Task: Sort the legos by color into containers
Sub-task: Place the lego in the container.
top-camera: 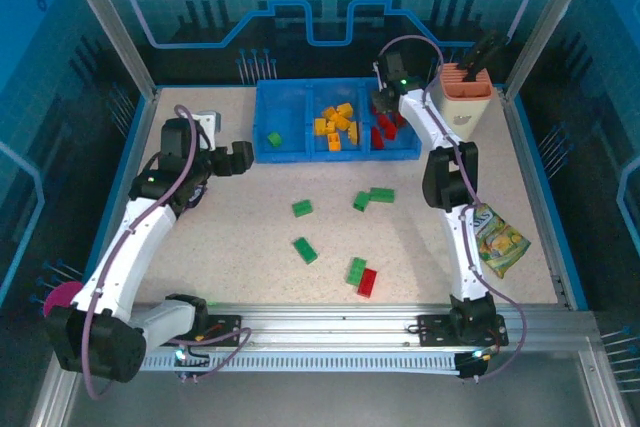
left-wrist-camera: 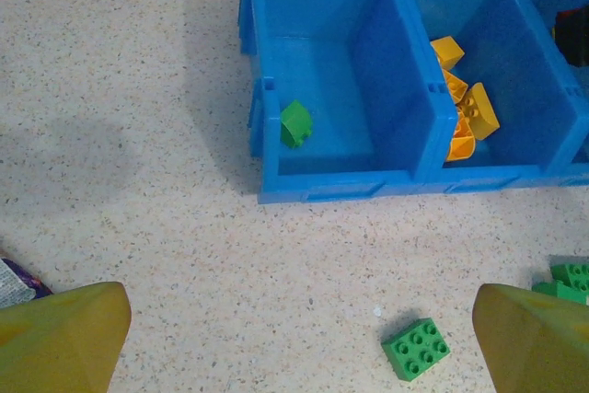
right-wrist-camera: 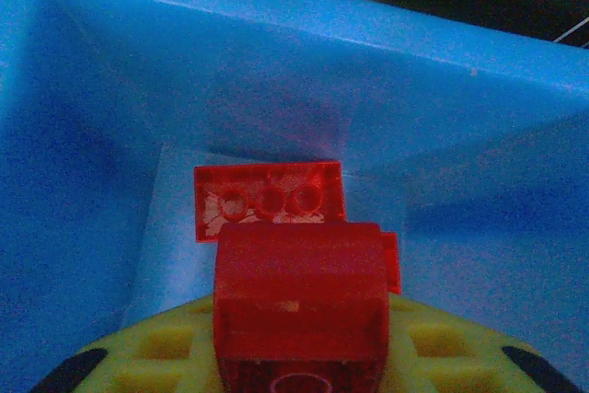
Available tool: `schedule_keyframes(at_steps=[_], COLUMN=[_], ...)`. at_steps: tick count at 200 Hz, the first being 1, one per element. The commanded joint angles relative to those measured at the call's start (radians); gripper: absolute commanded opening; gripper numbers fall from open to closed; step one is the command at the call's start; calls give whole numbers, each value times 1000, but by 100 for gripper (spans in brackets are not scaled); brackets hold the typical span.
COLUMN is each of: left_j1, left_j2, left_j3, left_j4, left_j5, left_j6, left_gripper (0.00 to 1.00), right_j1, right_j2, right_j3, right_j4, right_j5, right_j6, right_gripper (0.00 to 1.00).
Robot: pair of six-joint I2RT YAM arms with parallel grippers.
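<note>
The blue bin tray stands at the back of the table with three containers side by side. Its left container has one green lego, the middle one holds orange-yellow legos, and the right one holds red legos. My right gripper hangs inside the right container, shut on a red lego, just above another red lego on the floor of the bin. My left gripper is wide open over bare table left of the tray, with a green lego near its right finger.
Loose on the table are several green legos and one red lego. A peach-and-cream holder stands right of the tray. A yellow-green snack packet lies by the right arm. A pink cup sits off the left edge.
</note>
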Motion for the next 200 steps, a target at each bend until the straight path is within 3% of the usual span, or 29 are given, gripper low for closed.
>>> schedule_keyframes(at_steps=[1, 56, 86, 120, 136, 175, 200], left_j1=[14, 14, 14, 15, 15, 15, 15], left_j2=[13, 10, -6, -27, -34, -82, -98], left_j3=[34, 33, 37, 23, 24, 8, 10], left_j4=[-13, -13, -16, 0, -2, -12, -25], left_j5=[-9, 1, 17, 48, 66, 26, 0], left_j6=[17, 8, -3, -22, -30, -21, -15], left_gripper=[97, 97, 97, 97, 97, 97, 97], right_j1=[-6, 12, 27, 88, 126, 291, 427], right_j2=[16, -124, -243, -511, -617, -936, -1139], right_j3=[53, -72, -170, -510, -634, -993, -1244], right_j4=[-27, -11, -18, 118, 97, -100, -173], right_j5=[1, -4, 7, -14, 3, 45, -45], right_j6=[-20, -17, 5, 6, 28, 273, 519], right_gripper=[38, 52, 52, 54, 57, 71, 86])
